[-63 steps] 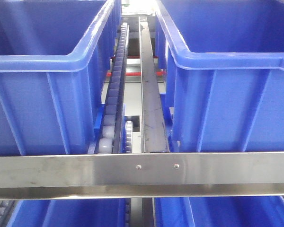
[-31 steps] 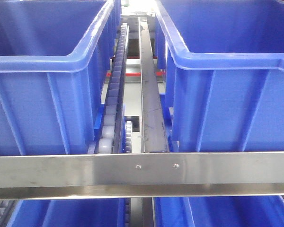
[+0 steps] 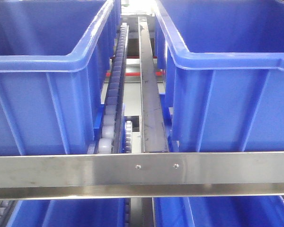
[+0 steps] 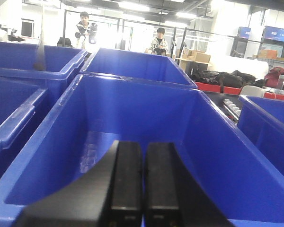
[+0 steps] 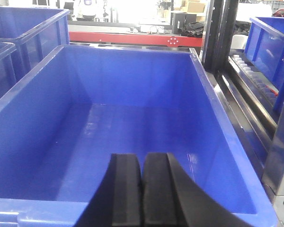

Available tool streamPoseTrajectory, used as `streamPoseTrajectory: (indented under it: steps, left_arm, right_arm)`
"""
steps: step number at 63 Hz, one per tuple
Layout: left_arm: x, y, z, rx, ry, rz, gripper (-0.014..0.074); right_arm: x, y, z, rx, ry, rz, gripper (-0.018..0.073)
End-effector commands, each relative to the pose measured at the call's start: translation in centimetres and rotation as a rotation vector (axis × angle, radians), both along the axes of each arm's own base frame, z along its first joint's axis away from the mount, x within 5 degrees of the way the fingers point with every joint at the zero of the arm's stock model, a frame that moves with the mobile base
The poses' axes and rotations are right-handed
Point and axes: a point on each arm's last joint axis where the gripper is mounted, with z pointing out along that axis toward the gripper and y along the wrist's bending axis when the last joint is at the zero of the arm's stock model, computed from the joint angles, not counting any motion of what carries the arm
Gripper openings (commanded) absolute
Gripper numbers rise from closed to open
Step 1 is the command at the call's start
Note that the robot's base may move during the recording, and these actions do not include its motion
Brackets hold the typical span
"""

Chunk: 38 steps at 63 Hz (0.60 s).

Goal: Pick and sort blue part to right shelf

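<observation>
Across the last second the front view shows no change at all: the two big blue plastic bins, the left blue bin [image 3: 42, 80] and the right blue bin [image 3: 227, 90], the grey roller track [image 3: 114, 101] and dark steel rail [image 3: 151, 109] between them, and the brushed steel crossbar [image 3: 142, 174] in front all sit exactly where they were, so I judge the task has not really begun, or the arms are paused between moves. No arm enters that view. In the left wrist view the left gripper [image 4: 143, 189] hangs over the near rim of an open blue bin [image 4: 61, 156], its black fingers pressed nearly together with only a thin slit between them and nothing held. In the right wrist view the right gripper [image 5: 142, 194] sits likewise over another deep blue bin [image 5: 217, 123], fingers closed on each other and empty. The blue part is in none of the current views; the bin floors that show look bare, but the near portion of each floor is hidden behind the fingers and rims, and the front view cuts off both bin interiors. Which shelf counts as the right one cannot be read from here, and the figures in the background [image 4: 85, 33] show clearly
</observation>
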Motion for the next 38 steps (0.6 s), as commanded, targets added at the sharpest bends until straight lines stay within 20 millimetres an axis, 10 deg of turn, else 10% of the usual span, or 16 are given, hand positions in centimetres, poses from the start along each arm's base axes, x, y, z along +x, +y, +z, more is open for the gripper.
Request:
streamPoseTrajectory:
  steps: [1,38]
  left_arm:
    - [-0.2,0.3,1.6,-0.029,-0.093,0.027,0.0123]
    - [-0.2,0.3,1.6,-0.029,-0.093,0.027,0.0123]
  right_arm:
    - [-0.1,-0.1,1.7,-0.008,-0.108,-0.01,0.0048]
    - [-2.2,0.0,-2.5,-0.132,-0.147,-0.012,0.0048]
